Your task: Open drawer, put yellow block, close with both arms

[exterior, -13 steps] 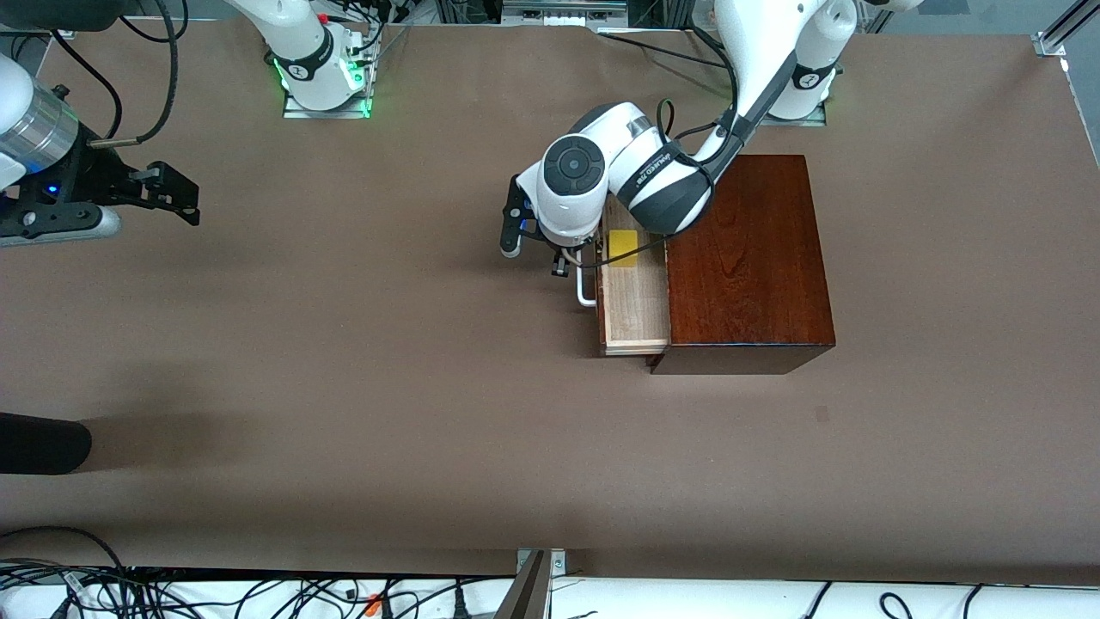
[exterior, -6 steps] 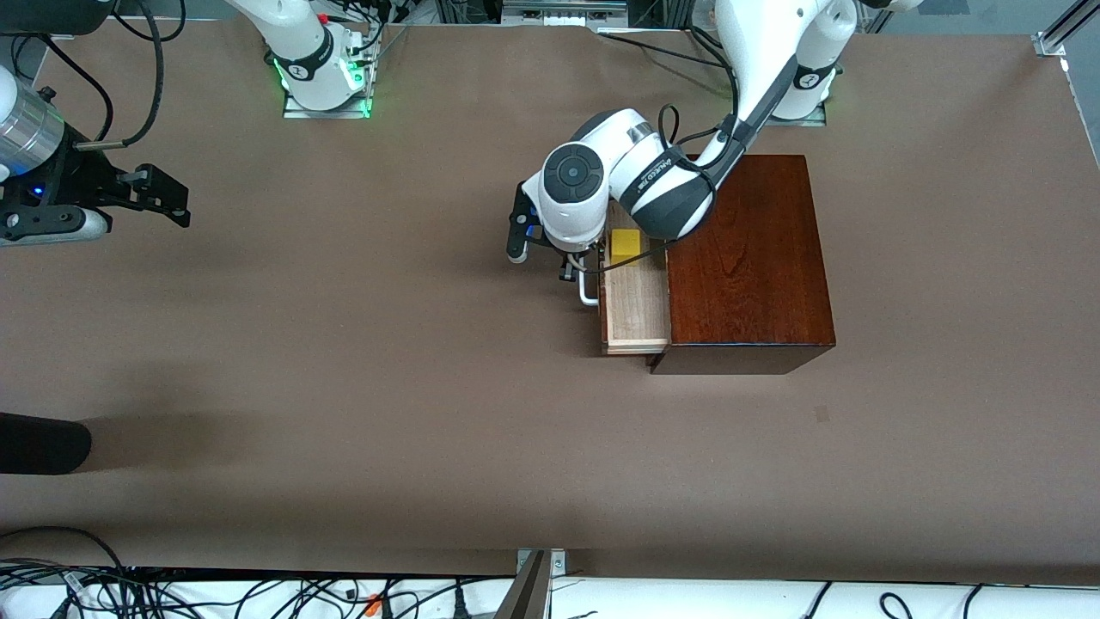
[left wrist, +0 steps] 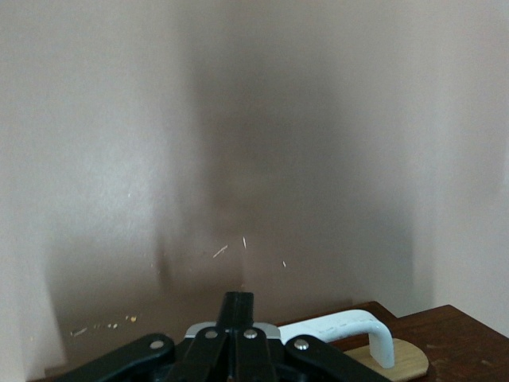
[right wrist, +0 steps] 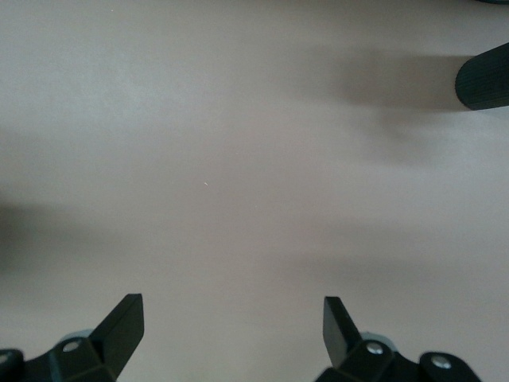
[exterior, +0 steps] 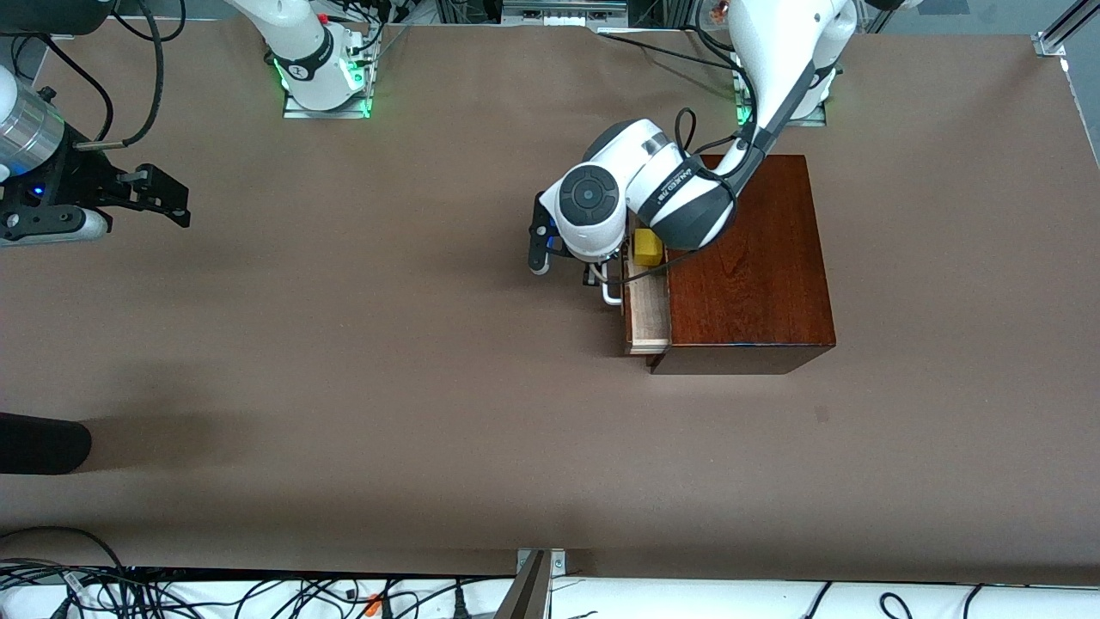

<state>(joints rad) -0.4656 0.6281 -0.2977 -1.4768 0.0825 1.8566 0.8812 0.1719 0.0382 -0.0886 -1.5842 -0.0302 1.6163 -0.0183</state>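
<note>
One stiff drawer [exterior: 646, 311] slides shut under your closed left tool [exterior: 599, 277], pushing its handle [exterior: 611, 295]; right tool [exterior: 163, 199] waits open, block [exterior: 647, 248] inside.

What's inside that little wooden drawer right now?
A yellow block sits in the partly open drawer. The drawer's end farther from the front camera is covered by the left arm, so anything there stays unseen.
</note>
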